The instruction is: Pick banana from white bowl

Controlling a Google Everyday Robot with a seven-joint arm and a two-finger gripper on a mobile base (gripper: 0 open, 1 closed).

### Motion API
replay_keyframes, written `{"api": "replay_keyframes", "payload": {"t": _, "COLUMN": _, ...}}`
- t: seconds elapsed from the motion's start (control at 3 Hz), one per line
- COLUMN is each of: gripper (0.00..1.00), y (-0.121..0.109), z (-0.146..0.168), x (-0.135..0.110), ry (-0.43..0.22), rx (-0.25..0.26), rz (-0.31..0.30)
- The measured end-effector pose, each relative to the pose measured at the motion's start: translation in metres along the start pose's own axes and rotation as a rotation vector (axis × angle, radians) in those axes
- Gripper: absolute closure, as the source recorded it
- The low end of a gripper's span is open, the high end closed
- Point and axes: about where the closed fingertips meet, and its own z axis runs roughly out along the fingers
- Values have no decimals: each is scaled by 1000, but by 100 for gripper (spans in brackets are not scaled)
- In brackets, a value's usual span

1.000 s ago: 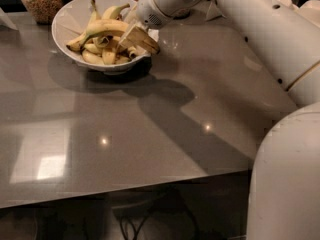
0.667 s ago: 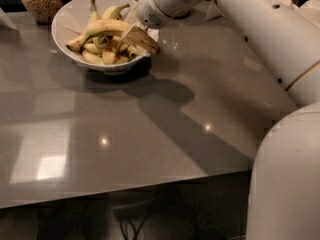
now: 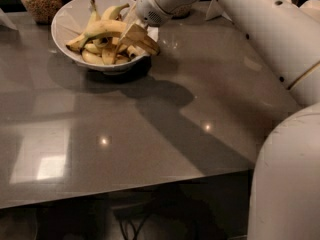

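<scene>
The jaws have closed this past second: my gripper [image 3: 139, 38] sits at three o'clock in the white bowl [image 3: 65, 16], against the banana [image 3: 100, 30] topping the pile. Whether it's clamped I cannot tell; I judge the lift unstarted.

The white bowl [image 3: 64, 17] is showing a smooth, glossy glaze, and the banana [image 3: 100, 29] is wearing a dull yellow peel. The gripper [image 3: 137, 47], hanging over the bowl's right rim with matt tan fingers [image 3: 149, 44] closed, is looking like plastic. The grey table [image 3: 150, 134] is gleaming, polished.
</scene>
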Motion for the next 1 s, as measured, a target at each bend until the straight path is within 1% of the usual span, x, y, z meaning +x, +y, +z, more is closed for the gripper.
{"api": "replay_keyframes", "payload": {"t": 0.33, "gripper": 100, "y": 6, "z": -24, "x": -8, "ry": 2, "rx": -13, "rz": 3}}
{"api": "replay_keyframes", "payload": {"t": 0.67, "gripper": 100, "y": 19, "z": -50, "x": -6, "ry": 6, "rx": -59, "rz": 9}}
{"api": "replay_keyframes", "payload": {"t": 1.0, "gripper": 100, "y": 30, "z": -67, "x": -1, "ry": 20, "rx": -105, "rz": 14}}
